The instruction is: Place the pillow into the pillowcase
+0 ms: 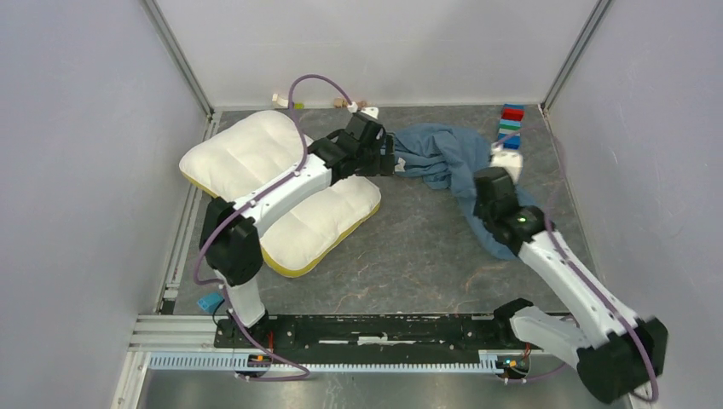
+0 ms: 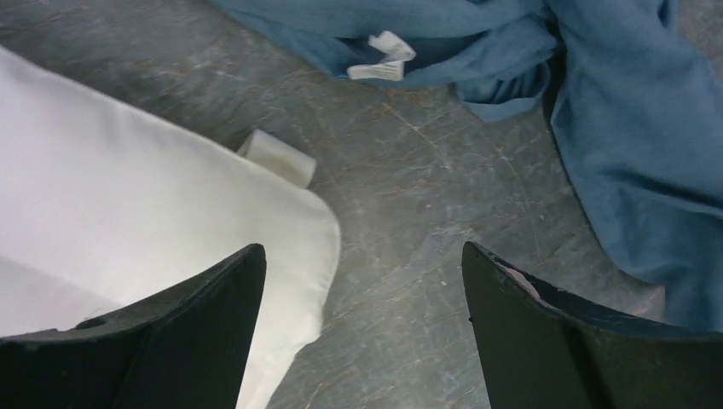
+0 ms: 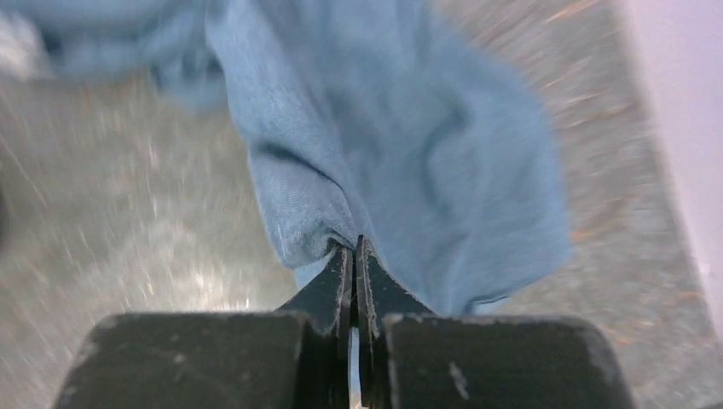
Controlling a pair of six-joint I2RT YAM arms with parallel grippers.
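The cream-white pillow (image 1: pixel 256 162) with a yellow band lies at the left of the table, and its corner (image 2: pixel 128 204) fills the left of the left wrist view. The dusty-blue pillowcase (image 1: pixel 443 158) lies crumpled at the back right, with white tags (image 2: pixel 379 58) on its near edge. My left gripper (image 1: pixel 385 155) hangs open above bare table between the pillow's corner and the pillowcase (image 2: pixel 631 128), touching neither. My right gripper (image 3: pixel 354 249) is shut on a fold of the pillowcase (image 3: pixel 384 128) at its near right end; in the top view the wrist hides the fingertips.
A stack of coloured blocks (image 1: pixel 511 123) stands at the back right corner. Small bits (image 1: pixel 345 103) lie along the back wall. A white tag sticks out near the pillow's corner. Grey walls close in the table on three sides; a blue piece (image 1: pixel 210 302) lies near the left base.
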